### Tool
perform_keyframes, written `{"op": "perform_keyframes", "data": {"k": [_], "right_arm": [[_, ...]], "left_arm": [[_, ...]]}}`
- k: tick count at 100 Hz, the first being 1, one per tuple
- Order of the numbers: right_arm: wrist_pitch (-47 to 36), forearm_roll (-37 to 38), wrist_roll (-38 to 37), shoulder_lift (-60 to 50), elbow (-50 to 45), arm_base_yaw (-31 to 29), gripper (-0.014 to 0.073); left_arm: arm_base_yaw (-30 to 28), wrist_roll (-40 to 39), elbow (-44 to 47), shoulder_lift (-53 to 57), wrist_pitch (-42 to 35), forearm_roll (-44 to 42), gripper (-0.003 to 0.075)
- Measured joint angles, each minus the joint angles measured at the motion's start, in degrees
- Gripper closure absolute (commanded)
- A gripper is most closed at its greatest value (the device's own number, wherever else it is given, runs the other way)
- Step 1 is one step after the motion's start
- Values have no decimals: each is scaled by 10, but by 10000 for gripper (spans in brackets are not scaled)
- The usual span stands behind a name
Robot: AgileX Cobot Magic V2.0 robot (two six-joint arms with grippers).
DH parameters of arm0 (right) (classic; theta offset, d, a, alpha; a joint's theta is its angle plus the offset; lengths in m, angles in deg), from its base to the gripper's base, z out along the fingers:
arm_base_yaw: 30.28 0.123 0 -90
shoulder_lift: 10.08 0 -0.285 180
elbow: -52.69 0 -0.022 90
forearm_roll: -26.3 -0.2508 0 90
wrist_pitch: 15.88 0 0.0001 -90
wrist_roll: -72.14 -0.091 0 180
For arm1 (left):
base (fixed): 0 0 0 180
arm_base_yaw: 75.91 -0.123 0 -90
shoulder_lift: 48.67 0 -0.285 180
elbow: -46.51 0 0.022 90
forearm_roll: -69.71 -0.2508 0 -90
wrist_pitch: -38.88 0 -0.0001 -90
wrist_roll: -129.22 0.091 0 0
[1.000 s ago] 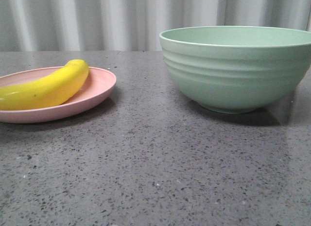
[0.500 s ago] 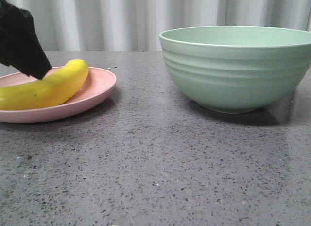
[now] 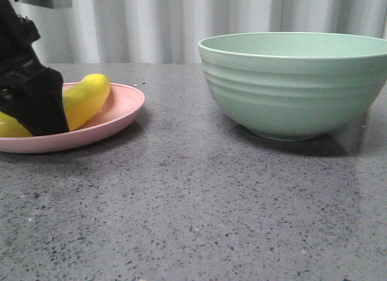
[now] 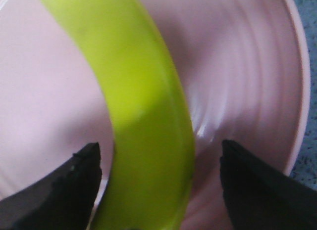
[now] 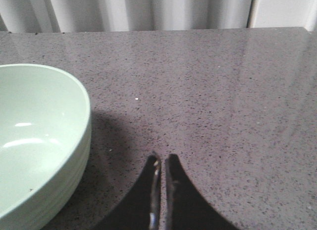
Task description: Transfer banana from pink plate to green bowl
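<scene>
- Left claw [image 4: 158, 190] is down over the shallow, glossy pale pink plate [image 3: 124, 106] at the left edge of the front view, fingers spread wide with a dark fingertip [image 4: 74, 185] on each side of the fruit!
- Smooth, bright yellow curved banana [image 4: 143, 116] lies on that plate, running right between the two fingers; neither one looks to be touching it yet.
- Over on the right of the front view, the deep, ridged mint-green bowl [image 3: 296, 81] stands on the speckled grey stone desk [image 3: 193, 202], well apart from the plate.
- Right claw [image 5: 160, 190] hangs beside the bowl, fingers pressed together, holding nothing.
- Now the grip, I'd say: close evenly across the banana's middle so the curved body doesn't roll or squirt out sideways on that slick plate.
- Squeeze gently, since the skin looks smooth and slippery.
- Lift straight up before swinging right, high enough to clear the bowl's tall rim.
</scene>
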Motion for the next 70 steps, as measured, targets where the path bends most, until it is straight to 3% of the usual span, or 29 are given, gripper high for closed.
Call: {"op": "perform_keyframes", "data": {"k": [24,39,61,70], "right_arm": [[0,0,0,0,0,4,657],[39,0,0,0,27,10,657],[175,0,0,17,132,57,652],[224,0,0,36,180,90,603]], "left_arm": [[0,2,-1,-3,2,0,740],[0,8,-5,-3,6,-8,741],[4,18,-57,-2,30,-8,741],[23,37,-85,5,34,-8,741]]}}
